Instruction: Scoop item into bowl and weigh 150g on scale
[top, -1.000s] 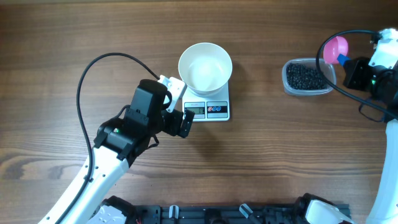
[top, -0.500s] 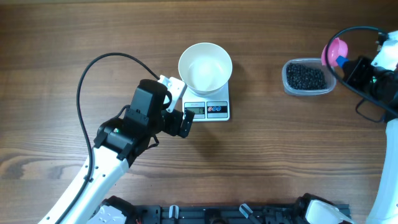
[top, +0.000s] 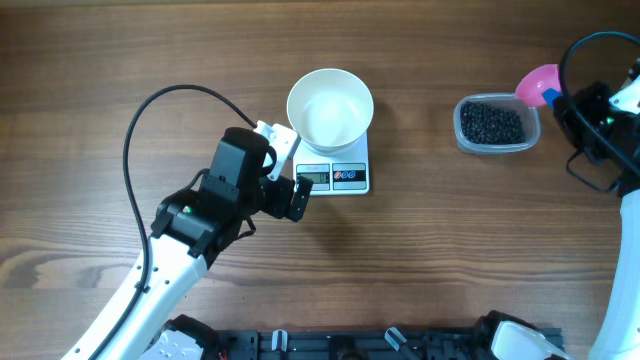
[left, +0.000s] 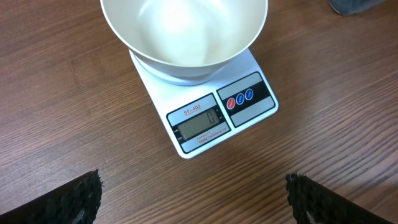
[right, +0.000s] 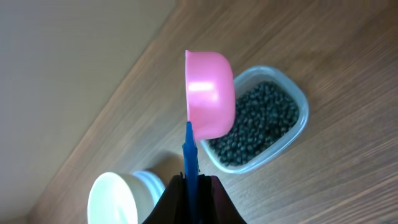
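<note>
The black beans (top: 492, 123) lie in a clear tub (top: 496, 149) at the right, just left of the right gripper (right: 191, 186). It pinches a pink scoop (top: 538, 84) by its blue handle, over the tub's far-right corner. The bowl (top: 330, 112) sits on the scale (top: 340, 177) at centre. The left gripper (top: 292, 168), spread wide, is at the scale's near-left.

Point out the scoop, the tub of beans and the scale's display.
pink scoop (right: 210, 93): right wrist view, outer wall of its cup.
bean tub (right: 289, 87): right wrist view, clear far rim.
scale (left: 199, 126): left wrist view, grey display.

White bowl (top: 330, 106) & scale (top: 345, 177), black beads (top: 490, 123) (shiny), pink scoop (top: 538, 84) w/ blue handle (right: 189, 152), brown wood-grain table (top: 450, 250).
</note>
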